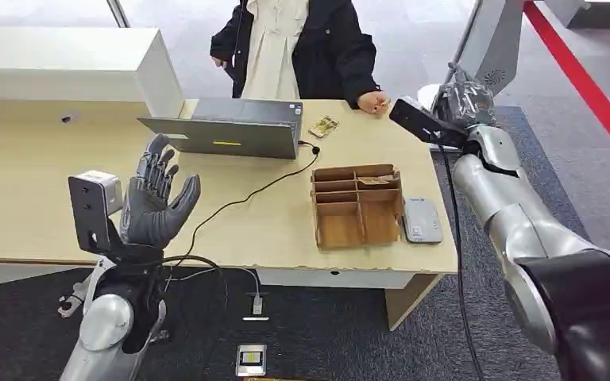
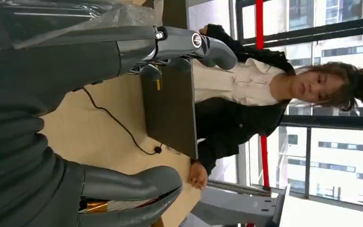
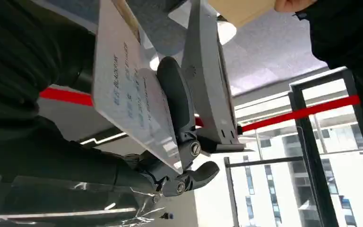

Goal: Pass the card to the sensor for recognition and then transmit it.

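Note:
My right hand (image 1: 464, 101) is raised beyond the table's far right corner, close to a person's hand (image 1: 374, 101) resting on the tabletop. It pinches a white card with blue print (image 3: 131, 97) between its thumb and dark fingers (image 3: 176, 106). The grey card sensor (image 1: 422, 220) lies flat near the table's front right edge, beside a cardboard organiser (image 1: 357, 205). My left hand (image 1: 155, 203) is held up over the table's left front, palm open and fingers (image 2: 189, 43) spread, holding nothing.
A person in a dark coat (image 1: 302, 44) stands behind the table. A grey laptop (image 1: 230, 127) sits mid-table with a black cable (image 1: 242, 198) trailing to the front edge. Another card (image 1: 323, 126) lies by the laptop. A small device (image 1: 251, 359) lies on the floor.

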`<state>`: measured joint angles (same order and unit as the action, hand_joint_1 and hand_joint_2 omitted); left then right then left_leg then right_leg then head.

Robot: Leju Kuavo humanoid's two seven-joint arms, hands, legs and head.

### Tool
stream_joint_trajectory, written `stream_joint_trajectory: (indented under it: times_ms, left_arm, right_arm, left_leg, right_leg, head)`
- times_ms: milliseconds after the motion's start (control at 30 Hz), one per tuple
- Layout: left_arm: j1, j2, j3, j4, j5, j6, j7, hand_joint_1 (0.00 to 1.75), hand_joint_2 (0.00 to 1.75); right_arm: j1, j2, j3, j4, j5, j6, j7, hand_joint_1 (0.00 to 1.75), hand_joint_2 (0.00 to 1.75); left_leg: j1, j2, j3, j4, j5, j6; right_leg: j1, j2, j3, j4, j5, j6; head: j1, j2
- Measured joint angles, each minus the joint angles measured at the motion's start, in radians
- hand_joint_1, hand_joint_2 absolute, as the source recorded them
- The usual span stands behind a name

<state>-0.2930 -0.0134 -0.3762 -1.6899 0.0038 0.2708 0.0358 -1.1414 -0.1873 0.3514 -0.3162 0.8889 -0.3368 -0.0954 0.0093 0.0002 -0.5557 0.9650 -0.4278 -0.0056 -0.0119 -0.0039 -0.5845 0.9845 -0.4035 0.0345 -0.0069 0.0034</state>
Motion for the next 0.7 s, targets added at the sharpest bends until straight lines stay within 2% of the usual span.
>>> stream_joint_trajectory:
  times_ms: [233,700]
  left_arm:
    - [0.033,0.002,0.017,-0.048,-0.007,0.003,0.018,0.00,1.75]
    - [0.047,0.008,0.018,-0.089,-0.011,0.011,0.035,0.00,1.75]
  right_arm:
    - [0.073,-0.029,-0.049,-0.013,-0.033,0.002,0.000,1.75,1.75]
    - [0.144,-0.039,-0.092,-0.024,-0.060,0.012,-0.003,1.75,1.75]
  left_leg:
    - [0.000,0.000,0.000,0.000,0.000,0.000]
    - [0.000,0.000,0.000,0.000,0.000,0.000]
  right_leg:
    - [0.000,0.000,0.000,0.000,0.000,0.000]
    - [0.000,0.000,0.000,0.000,0.000,0.000]
  head:
    - [0.000,0.000]
    - [0.000,0.000]
